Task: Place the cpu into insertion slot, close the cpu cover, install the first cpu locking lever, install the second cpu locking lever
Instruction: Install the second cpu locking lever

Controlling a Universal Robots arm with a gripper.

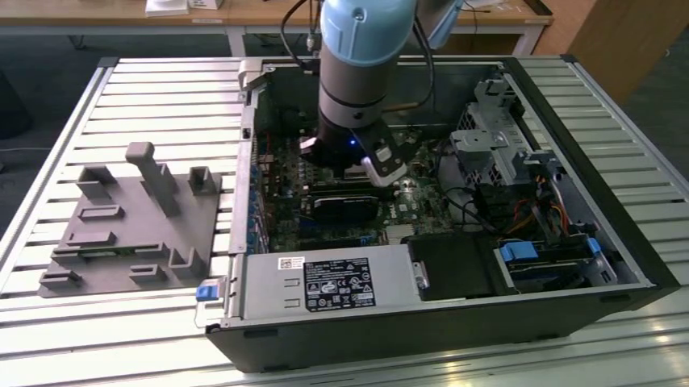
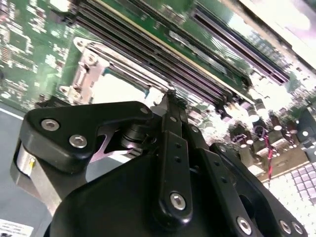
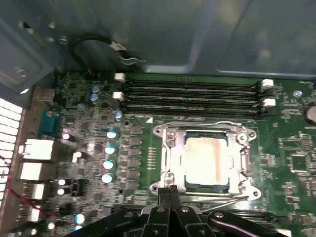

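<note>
My gripper [image 3: 169, 190], fingers together, hovers at the cover [image 3: 170, 158] over the cpu [image 3: 206, 160]; the case [image 1: 603, 242] lies on a slatted table [image 1: 161, 89].

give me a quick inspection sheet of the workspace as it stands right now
surface: slatted metal table carrying an open pc case
job's things: cpu sits in the slot, with the cover closed around it; a thin lever lies along the socket edge nearest the pincer
clutter: grey fixture block on the table at the exterior view's left; power supply and black card inside the case
grippers: pincer shut, tips together just off the socket edge, holding nothing
cables: black loop on the case wall; red wires near the ports
surroundings: wooden desks behind the table
</note>
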